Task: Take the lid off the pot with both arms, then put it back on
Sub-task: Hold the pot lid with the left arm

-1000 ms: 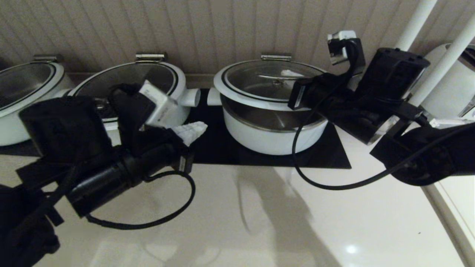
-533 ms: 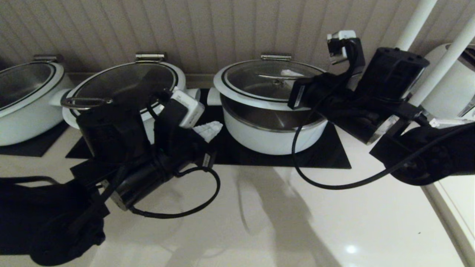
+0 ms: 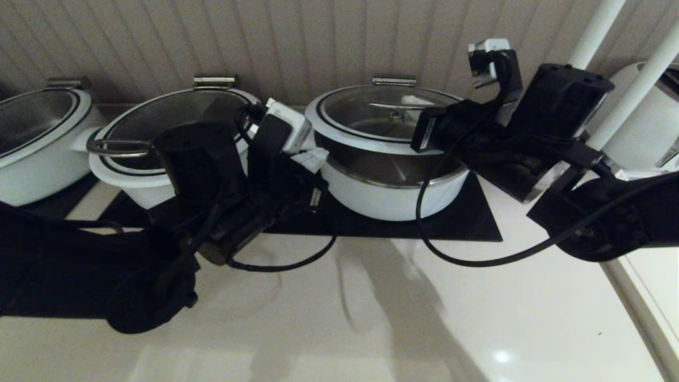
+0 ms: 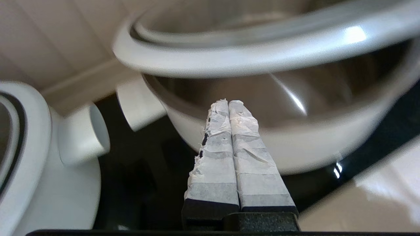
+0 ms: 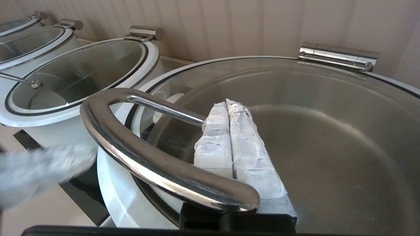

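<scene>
Over the white pot (image 3: 392,196), noted glass lid (image 3: 371,114) tilted up, propped by right gripper (image 5: 228,103), fingers pressed together beneath steel handle (image 5: 147,157); left gripper (image 4: 228,103), closed and empty, aimed under rim, presumably to share lift.

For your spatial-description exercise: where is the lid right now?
In the head view the lid sits centre-right, tilted open above the pot, between the left pincer and the right pincer.
</scene>
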